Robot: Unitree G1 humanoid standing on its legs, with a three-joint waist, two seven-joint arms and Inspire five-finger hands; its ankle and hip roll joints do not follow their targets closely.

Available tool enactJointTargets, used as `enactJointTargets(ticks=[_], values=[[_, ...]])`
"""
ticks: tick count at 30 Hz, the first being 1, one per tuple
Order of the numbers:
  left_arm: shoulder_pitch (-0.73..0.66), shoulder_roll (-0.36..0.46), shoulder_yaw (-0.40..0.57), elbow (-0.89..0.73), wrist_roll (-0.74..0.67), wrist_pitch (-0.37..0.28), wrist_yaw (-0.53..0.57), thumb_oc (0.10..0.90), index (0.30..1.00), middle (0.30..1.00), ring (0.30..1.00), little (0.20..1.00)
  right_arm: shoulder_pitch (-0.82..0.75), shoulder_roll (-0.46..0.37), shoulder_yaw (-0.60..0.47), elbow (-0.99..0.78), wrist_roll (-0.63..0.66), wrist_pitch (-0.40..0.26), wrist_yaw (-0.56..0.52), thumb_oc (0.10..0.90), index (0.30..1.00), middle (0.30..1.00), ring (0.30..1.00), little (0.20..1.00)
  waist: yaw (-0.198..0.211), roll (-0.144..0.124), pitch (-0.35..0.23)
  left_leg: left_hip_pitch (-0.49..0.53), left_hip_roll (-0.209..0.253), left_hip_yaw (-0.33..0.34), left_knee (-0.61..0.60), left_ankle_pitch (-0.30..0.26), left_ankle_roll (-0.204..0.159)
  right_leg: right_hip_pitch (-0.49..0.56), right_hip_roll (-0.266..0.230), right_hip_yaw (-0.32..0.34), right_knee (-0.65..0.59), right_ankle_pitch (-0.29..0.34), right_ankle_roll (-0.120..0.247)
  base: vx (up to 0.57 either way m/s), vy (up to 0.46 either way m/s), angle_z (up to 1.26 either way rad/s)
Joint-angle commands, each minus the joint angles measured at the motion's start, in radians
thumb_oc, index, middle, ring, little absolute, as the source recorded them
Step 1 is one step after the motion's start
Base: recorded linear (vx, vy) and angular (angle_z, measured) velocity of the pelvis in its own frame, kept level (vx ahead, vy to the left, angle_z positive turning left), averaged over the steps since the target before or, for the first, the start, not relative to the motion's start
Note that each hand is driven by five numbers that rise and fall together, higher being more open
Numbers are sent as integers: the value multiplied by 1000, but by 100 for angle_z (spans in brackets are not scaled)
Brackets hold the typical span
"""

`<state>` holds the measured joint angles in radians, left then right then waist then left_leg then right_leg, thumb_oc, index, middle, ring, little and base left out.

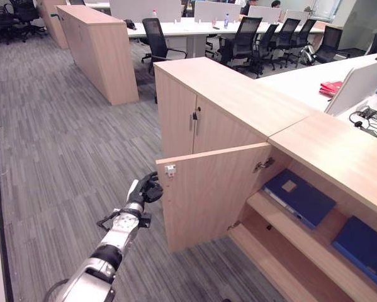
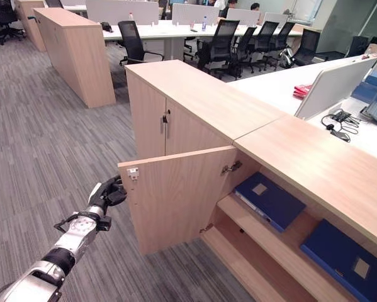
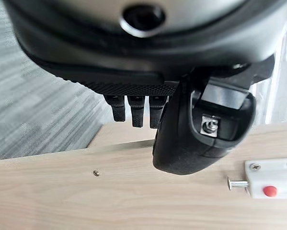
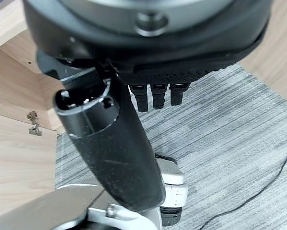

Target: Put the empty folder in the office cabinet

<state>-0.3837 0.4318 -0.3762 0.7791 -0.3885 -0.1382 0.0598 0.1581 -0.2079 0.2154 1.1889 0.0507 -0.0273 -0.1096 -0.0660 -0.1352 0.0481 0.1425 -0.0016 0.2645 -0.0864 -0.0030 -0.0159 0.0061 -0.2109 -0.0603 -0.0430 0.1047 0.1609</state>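
The office cabinet (image 1: 238, 94) stands with its near door (image 1: 207, 195) swung open toward me. My left hand (image 1: 145, 190) is at the door's free edge; in the left wrist view its fingers (image 3: 137, 109) reach over the edge to the outer face and the thumb (image 3: 181, 143) lies on the inner face beside the white latch (image 3: 270, 177). Two blue folders lie flat on the shelf inside, one (image 1: 298, 196) near the hinge side and one (image 1: 363, 246) further right. My right hand (image 4: 109, 143) hangs relaxed over the carpet by the cabinet, holding nothing.
A second shelf (image 1: 270, 258) runs below the folders. A white desk with a divider panel (image 1: 358, 85) and a red item (image 1: 331, 87) lies behind the cabinet. Office chairs (image 1: 241, 41) and another wooden cabinet (image 1: 100, 50) stand further back across grey carpet (image 1: 56, 145).
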Motion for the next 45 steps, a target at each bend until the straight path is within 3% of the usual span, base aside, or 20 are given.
enactJointTargets(ticks=[1,9,11,12,13,14,17,18,21,23,29,33,34,36,37,38,42,43,44,45], values=[[-130,-100,-77,-155,10,-84,-151,800,900,900,900,900,-69,-54,-4,32,-2,-14,-6,800,900,900,900,900,-12,82,29,34,48,-90,-1,-82,-19,10,-24,-35,117,-53,86,-29,49,1],[-5,-21,-73,-342,-45,-78,-226,800,900,900,900,900,-102,-44,-22,18,4,-12,0,800,900,900,900,900,7,103,81,0,52,-48,-1,-59,-11,-78,-28,-14,203,12,101,-114,17,-18],[31,25,-60,-406,-59,-78,-249,800,900,900,900,900,-108,-49,-31,14,2,-13,0,800,900,900,900,900,31,122,85,-22,59,-19,6,-50,-2,-74,-55,-104,244,-38,84,-144,57,-24],[34,27,-59,-409,-59,-76,-249,800,900,900,900,900,-107,-49,-30,13,2,-13,0,800,900,900,900,900,28,120,84,-22,59,-21,7,-51,-3,-74,-57,-106,248,-42,84,-155,66,-20],[87,78,-31,-464,-66,-69,-273,800,900,900,900,900,-114,-53,-36,8,-6,-16,1,800,900,900,900,900,53,132,79,-29,61,28,19,-49,2,-45,-90,-229,296,-78,63,-98,39,-33],[89,80,-29,-467,-66,-68,-273,800,900,900,900,900,-114,-52,-35,8,-6,-16,1,800,900,900,900,900,52,132,76,-34,61,28,18,-44,2,-47,-90,-230,292,-74,61,-144,53,-39],[192,129,52,-512,-82,-56,-291,800,900,900,900,900,-131,-63,-32,1,-17,-20,4,800,900,900,900,900,98,137,63,-35,68,133,44,-42,3,0,-123,-404,327,-91,49,-104,-12,-86],[239,149,78,-537,-82,-55,-297,800,900,900,900,900,-135,-68,-30,-2,-20,-21,3,800,900,900,900,900,106,138,58,-35,72,158,48,-41,3,12,-125,-427,309,-91,47,-65,-63,-150],[315,173,114,-559,-72,-53,-321,800,900,900,900,900,-136,-90,-34,-1,-29,-24,10,800,900,900,900,900,102,154,44,-22,81,187,50,-33,-6,26,-98,-373,255,-103,44,15,-133,-116],[388,142,148,-550,-73,-46,-312,800,900,900,900,900,-124,-113,-43,-7,-23,-26,9,800,900,900,900,900,72,184,30,-3,102,197,49,-12,-31,68,-49,-309,157,-128,23,32,-243,-131],[446,69,146,-542,-68,-33,-306,800,900,900,900,900,-112,-150,-51,-10,-31,-30,7,800,900,900,900,900,30,227,33,1,158,222,95,20,-70,108,7,-246,79,-150,-8,-25,-145,-49],[451,18,134,-508,-57,-27,-298,800,900,900,900,900,-101,-167,-74,-6,-6,-33,7,800,900,900,900,900,-9,252,39,4,217,244,164,40,-107,141,39,-197,41,-169,-31,5,-139,-32],[454,-3,130,-502,-68,-23,-289,800,900,900,900,900,-104,-178,-80,-1,0,-32,5,800,900,900,900,900,-24,258,47,-16,260,246,233,74,-127,150,58,-166,33,-185,-49,-28,-201,-50],[449,-28,126,-494,-78,-25,-276,800,900,900,900,900,-118,-193,-70,5,-8,-27,-1,800,900,900,900,900,-25,268,66,-62,305,184,333,170,-161,153,88,-116,24,-197,-72,-35,-156,-43],[449,-29,126,-494,-78,-25,-276,800,900,900,900,900,-119,-194,-70,6,-8,-27,-1,800,900,900,900,900,-25,270,66,-65,308,182,336,169,-163,152,90,-117,24,-197,-73,-69,-74,-103],[445,-55,110,-467,-83,-26,-265,800,900,900,900,900,-136,-210,-56,17,-27,-16,-3,800,900,900,900,900,-24,271,70,-94,300,89,377,220,-162,138,94,-80,20,-193,-83,-37,-34,-118],[452,-75,95,-463,-73,-24,-255,800,900,900,900,900,-150,-221,-55,31,-20,-8,-2,800,900,900,900,900,-13,260,64,-112,233,-32,336,171,-123,120,84,0,22,-186,-72,21,12,-87],[447,-94,82,-458,-79,-26,-254,800,900,900,900,900,-150,-223,-59,37,-14,-9,-4,800,900,900,900,900,-3,260,62,-112,185,-127,244,114,-112,119,79,51,15,-190,-59,87,65,-131],[446,-94,82,-457,-79,-26,-254,800,900,900,900,900,-150,-223,-59,37,-14,-9,-4,800,900,900,900,900,-3,260,61,-114,185,-126,240,118,-111,116,80,52,14,-187,-59,120,85,-153],[432,-111,72,-448,-84,-31,-252,800,900,900,900,900,-148,-222,-56,37,-15,-10,-4,800,900,900,900,900,2,263,57,-126,151,-204,157,87,-110,114,81,92,4,-186,-55,88,45,-100]])
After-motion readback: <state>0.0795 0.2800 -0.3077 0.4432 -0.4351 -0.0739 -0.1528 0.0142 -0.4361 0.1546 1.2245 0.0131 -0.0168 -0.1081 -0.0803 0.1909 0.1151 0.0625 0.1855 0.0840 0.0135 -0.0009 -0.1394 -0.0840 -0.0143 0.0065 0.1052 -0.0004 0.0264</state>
